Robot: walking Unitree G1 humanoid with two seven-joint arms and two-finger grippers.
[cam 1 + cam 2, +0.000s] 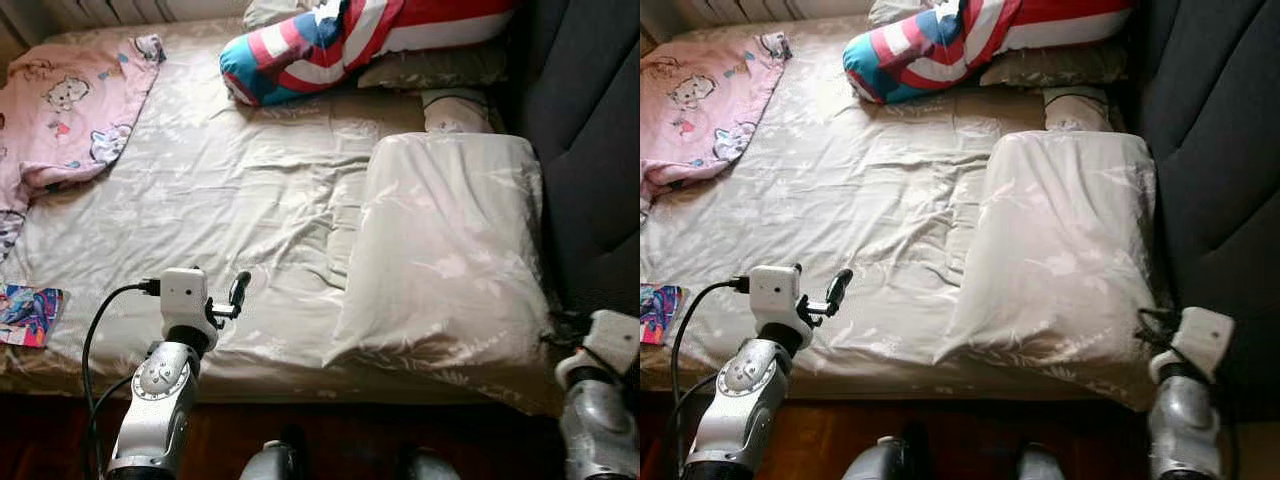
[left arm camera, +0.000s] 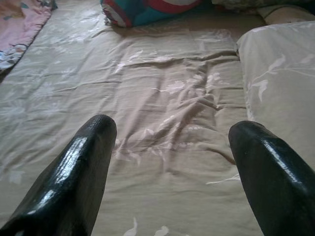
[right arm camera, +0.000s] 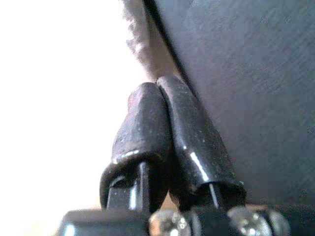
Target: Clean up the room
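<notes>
Head views: robot stands at the long side of a bed with a wrinkled beige leaf-print sheet [image 1: 250,190]; a matching beige rectangular pillow [image 1: 445,250] lies flat on the robot's right side of the bed, just beside a dark grey upholstered headboard [image 1: 590,150]. A red, white and blue striped cushion [image 1: 330,45] sits at the far side, a pink cartoon-print blanket [image 1: 70,100] is bunched at the far left, and a small colourful printed item [image 1: 28,312] lies at the near left edge, partly cut off, can't identify. The left gripper [image 1: 228,298] hovers above the near sheet, probably lined up to smooth wrinkles or reach for the pillow. The right arm sits low at the pillow's near right corner, fingers hidden from the head cameras. Left wrist view: left fingers [image 2: 74,172] spread wide, nothing between them, creased sheet ahead, pillow edge alongside. Right wrist view: right gripper [image 3: 165,132] has its two fingers pressed together in the seam between bright overexposed fabric and the dark headboard; a thin strip of fabric edge runs up from the tips, but whether it's pinched, can't tell. Likely gripping the pillow corner to reposition it.
</notes>
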